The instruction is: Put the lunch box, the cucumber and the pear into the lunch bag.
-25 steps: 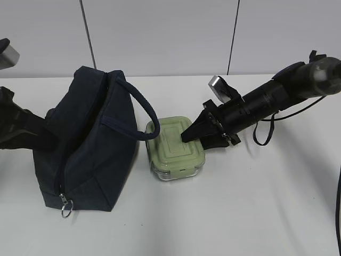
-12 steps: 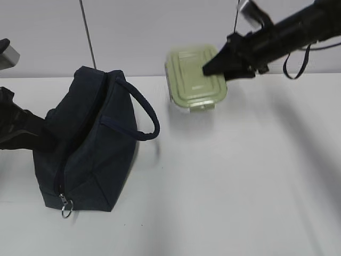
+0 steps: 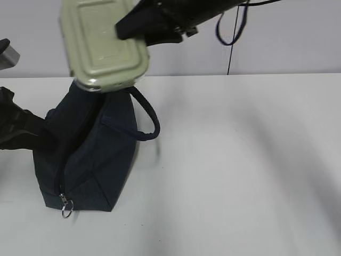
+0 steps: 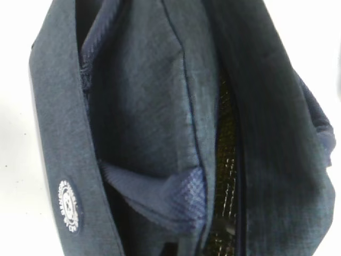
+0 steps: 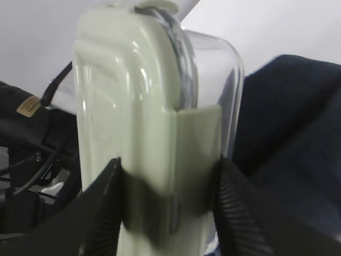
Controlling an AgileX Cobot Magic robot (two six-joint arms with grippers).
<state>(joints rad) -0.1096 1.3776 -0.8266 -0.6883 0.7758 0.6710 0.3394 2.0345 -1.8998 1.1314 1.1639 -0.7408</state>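
Note:
My right gripper (image 3: 123, 29) is shut on the lunch box (image 3: 101, 45), a clear glass box with a sage-green clip lid. It holds the box in the air, tilted, above the top of the navy lunch bag (image 3: 88, 154). In the right wrist view the fingers (image 5: 237, 202) clamp the lunch box (image 5: 138, 122) at lid and base, with the bag (image 5: 293, 133) behind. The left arm (image 3: 18, 130) is against the bag's left side. The left wrist view shows the bag's open mouth (image 4: 226, 176) and dark lining; that gripper's jaws are out of sight. Cucumber and pear are out of view.
The bag's loop handle (image 3: 149, 114) hangs to the right over the white table (image 3: 240, 160). A silver ring pull (image 3: 66, 209) hangs at the bag's lower front corner. A grey wall stands behind the table.
My right gripper lifted the lunch box off the table beside the bag and carried it up and left, until it is over the bag's top. The left arm and bag stayed still.

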